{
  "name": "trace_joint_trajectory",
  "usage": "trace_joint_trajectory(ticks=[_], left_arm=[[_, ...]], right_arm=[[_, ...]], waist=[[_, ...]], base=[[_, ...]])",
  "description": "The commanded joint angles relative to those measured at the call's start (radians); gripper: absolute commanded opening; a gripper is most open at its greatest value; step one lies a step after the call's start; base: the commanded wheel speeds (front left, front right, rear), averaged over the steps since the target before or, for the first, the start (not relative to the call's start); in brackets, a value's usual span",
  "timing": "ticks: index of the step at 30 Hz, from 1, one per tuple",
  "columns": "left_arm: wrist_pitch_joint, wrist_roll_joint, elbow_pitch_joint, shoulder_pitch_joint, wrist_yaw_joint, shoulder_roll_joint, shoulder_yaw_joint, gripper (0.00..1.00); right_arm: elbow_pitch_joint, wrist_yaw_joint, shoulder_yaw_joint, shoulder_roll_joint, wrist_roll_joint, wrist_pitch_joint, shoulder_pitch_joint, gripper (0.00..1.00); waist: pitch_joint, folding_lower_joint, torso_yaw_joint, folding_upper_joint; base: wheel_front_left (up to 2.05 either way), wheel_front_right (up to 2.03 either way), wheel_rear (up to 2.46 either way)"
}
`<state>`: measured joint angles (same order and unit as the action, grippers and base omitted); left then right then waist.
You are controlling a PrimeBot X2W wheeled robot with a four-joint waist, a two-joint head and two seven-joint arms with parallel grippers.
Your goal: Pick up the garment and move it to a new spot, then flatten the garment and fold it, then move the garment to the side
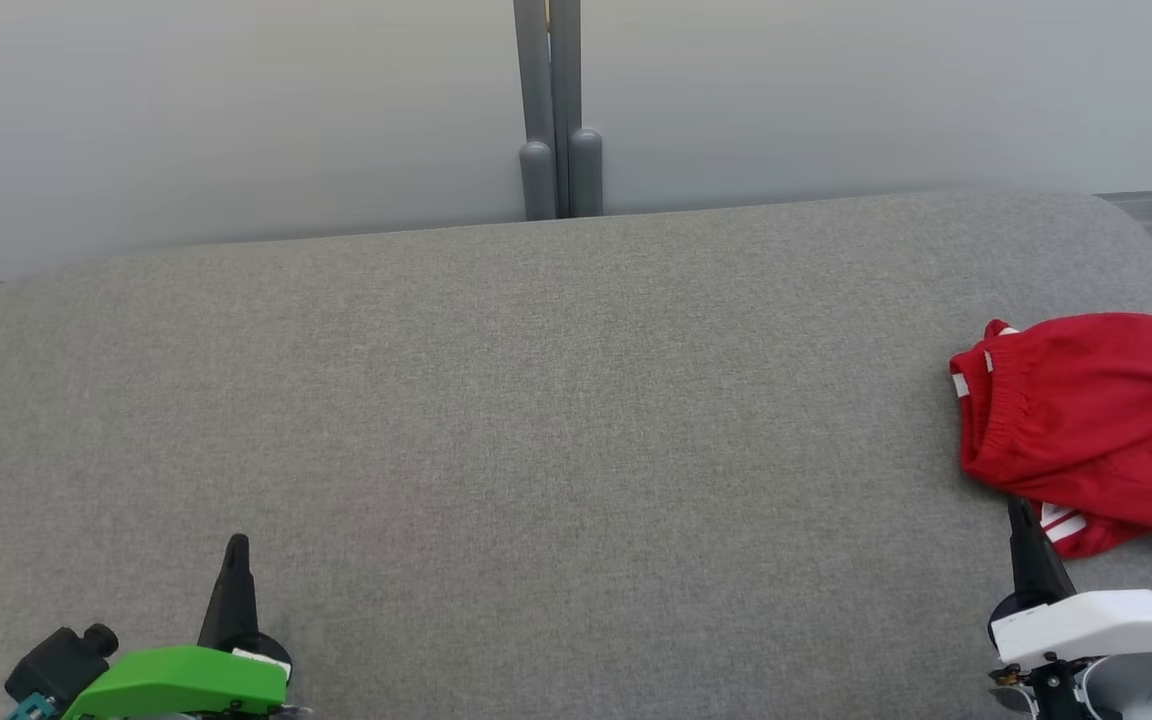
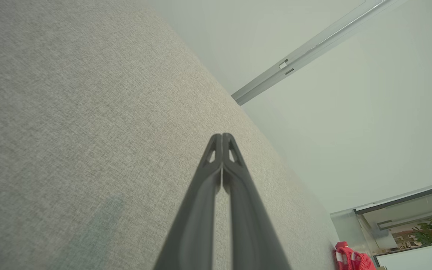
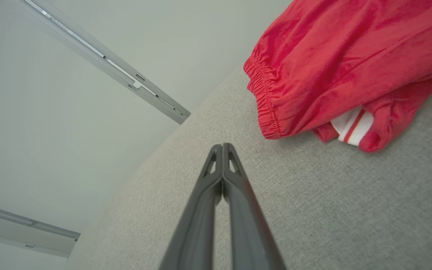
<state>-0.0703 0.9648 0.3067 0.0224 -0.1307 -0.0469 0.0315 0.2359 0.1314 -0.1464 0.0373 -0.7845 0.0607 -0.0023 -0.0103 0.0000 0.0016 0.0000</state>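
The garment is a pair of red shorts with white stripes, lying folded at the right edge of the grey cushioned surface. The right wrist view shows the garment with its elastic waistband, up and to the right of the fingertips. My right gripper is shut and empty, its tip just short of the garment's near edge. My left gripper rests shut and empty at the lower left, far from the cloth. A sliver of the garment sits at the lower right of the left wrist view.
A pale wall runs behind the surface, with a grey vertical post at its middle. The surface's rounded far corners drop off at the left and right. A wide stretch of grey fabric lies between the two grippers.
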Motion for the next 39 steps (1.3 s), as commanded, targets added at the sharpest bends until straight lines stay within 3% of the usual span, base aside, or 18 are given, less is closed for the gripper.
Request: trace_joint_trajectory(ticks=[1,39], left_arm=[[0.008,0.034,-0.013,0.029,0.000,-0.007,0.007,0.00],[0.111,0.396,-0.035,0.077,0.000,-0.008,0.051,0.00]], right_arm=[[-0.007,0.000,0.001,0.009,-0.036,-0.008,-0.024,0.00],[0.011,0.000,0.017,0.013,-0.499,-0.108,-0.086,0.00]], waist=[[0.000,0.0000,0.000,0.0000],[0.007,0.0000,-0.001,0.0000]], base=[[0.00,0.00,0.00],[0.00,0.00,0.00]])
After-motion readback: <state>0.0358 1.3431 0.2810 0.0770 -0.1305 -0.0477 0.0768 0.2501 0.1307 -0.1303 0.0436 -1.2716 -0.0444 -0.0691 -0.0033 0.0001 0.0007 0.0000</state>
